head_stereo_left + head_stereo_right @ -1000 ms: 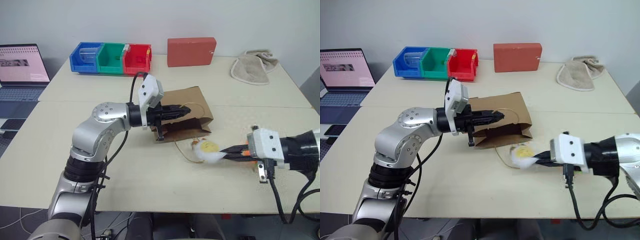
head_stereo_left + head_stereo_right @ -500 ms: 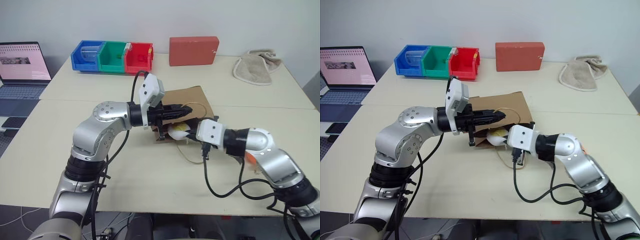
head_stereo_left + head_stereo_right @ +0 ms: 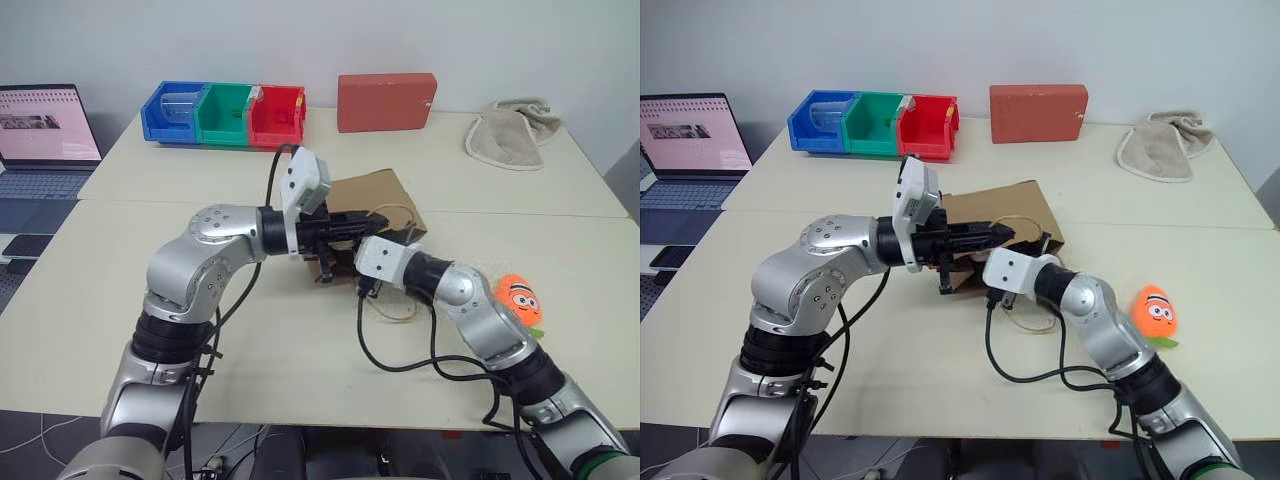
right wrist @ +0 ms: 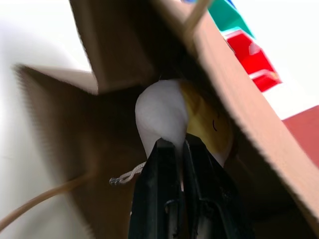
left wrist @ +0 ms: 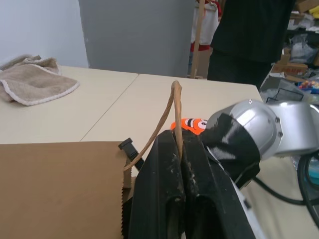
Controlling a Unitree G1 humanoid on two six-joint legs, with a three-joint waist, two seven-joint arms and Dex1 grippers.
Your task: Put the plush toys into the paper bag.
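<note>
The paper bag (image 3: pixel 375 205) lies on its side at the centre of the frame on the pale worktop (image 3: pixel 300 350), its mouth facing the lower right. The left pincer (image 3: pixel 372 222) is closed on one thin loop handle (image 5: pixel 172 112), holding the upper edge of the mouth lifted. The right pincer (image 4: pixel 180 145) is inside the mouth, its fingers clamped tight on the white egg-shaped plush toy (image 4: pixel 164 117), whose yellow face patch lies against the bag's inner wall. The second handle (image 3: pixel 1035 322) lies loose on the worktop just below the bag's mouth. The orange carrot plush toy (image 3: pixel 518 300) lies right of centre, well apart from the bag. Along the top of the frame sit blue, green and red bins (image 3: pixel 222 115), a red box (image 3: pixel 385 101) and a beige cloth (image 3: pixel 510 135); a laptop (image 3: pixel 45 125) is at upper left.
</note>
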